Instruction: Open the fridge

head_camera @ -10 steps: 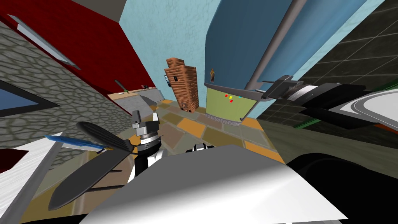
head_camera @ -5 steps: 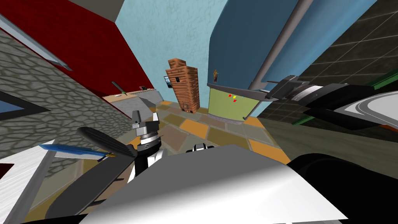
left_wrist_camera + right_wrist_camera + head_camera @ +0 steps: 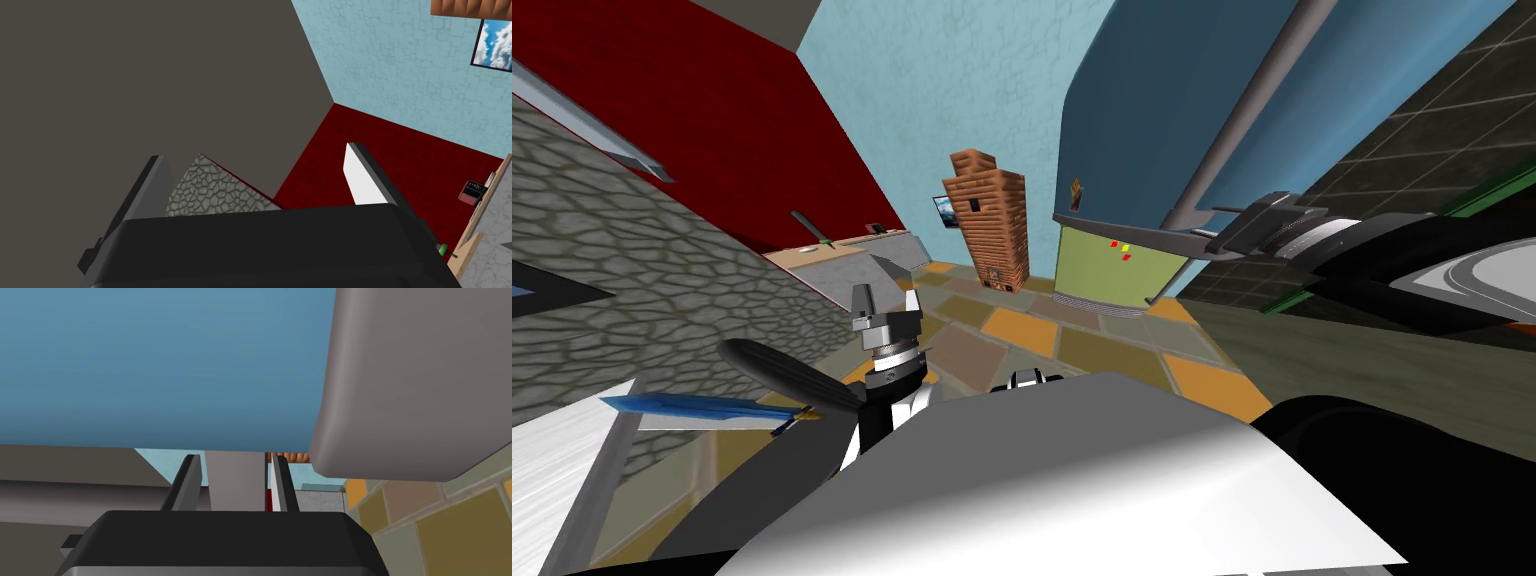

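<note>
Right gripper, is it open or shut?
Shut. The right gripper has its jaws pressed on both sides of the grey handle on the blue fridge door.

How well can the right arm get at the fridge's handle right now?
Yes, apparently: the right gripper is at the grey handle of the blue fridge door, its fingers pressed on a grey bar of it, with nothing in between.

Orange-and-olive tiled floor [image 3: 1024,330] lies below my right gripper [image 3: 1215,226]; on it stand the blue fridge [image 3: 1152,110] at the gripper and a brick column [image 3: 990,225] beyond.
</note>
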### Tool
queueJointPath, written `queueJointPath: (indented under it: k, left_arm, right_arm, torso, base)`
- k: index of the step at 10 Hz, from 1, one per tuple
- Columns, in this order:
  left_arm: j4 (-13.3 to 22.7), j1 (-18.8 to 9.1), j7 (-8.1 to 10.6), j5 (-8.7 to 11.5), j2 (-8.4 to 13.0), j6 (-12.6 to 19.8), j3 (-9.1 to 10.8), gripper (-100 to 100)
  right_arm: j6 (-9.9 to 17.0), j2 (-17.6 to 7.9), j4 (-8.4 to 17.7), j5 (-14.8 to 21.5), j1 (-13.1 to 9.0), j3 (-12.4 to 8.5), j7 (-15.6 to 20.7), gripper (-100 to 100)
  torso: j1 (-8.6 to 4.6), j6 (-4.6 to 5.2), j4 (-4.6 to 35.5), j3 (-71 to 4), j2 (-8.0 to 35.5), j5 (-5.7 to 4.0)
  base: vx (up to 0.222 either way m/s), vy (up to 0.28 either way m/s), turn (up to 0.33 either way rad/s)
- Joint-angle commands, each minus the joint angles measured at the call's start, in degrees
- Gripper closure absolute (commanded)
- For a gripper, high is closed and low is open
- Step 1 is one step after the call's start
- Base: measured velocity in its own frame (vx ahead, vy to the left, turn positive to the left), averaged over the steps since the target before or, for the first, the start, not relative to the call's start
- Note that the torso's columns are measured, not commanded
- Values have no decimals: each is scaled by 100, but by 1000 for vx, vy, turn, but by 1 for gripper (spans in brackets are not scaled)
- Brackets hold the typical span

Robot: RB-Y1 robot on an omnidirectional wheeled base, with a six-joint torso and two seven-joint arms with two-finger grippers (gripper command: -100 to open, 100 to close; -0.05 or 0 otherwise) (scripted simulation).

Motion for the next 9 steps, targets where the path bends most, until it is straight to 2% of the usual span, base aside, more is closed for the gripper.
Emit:
queueJointPath:
  k: [1,4,5,7,9]
  left_arm:
    - [0,0,0,0,0,0,0,0]
    - [0,0,0,0,0,0,0,0]
    - [0,0,0,0,0,0,0,0]
    - [0,0,0,0,3,0,3,0]
    - [1,0,0,1,4,0,4,0]
  right_arm:
    - [44,31,174,11,15,-73,48,100]
    - [84,37,276,34,72,-113,48,100]
    - [-70,-136,363,-48,140,-324,-104,-100]
    - [-187,-322,449,-124,206,-554,-262,-100]
    - [-265,-446,507,-175,250,-707,-368,-100]
  torso:
    - [-1,-5,2,0,-3,2]
    - [12,4,2,8,10,2]
    - [11,5,4,13,13,1]
    - [-115,22,9,26,30,-46]
    - [-46,8,21,20,30,-16]
  base:
    - [67,288,-73]
    - [63,310,-57]
    - [55,146,-137]
    - [22,-35,-91]
    - [20,-58,-77]
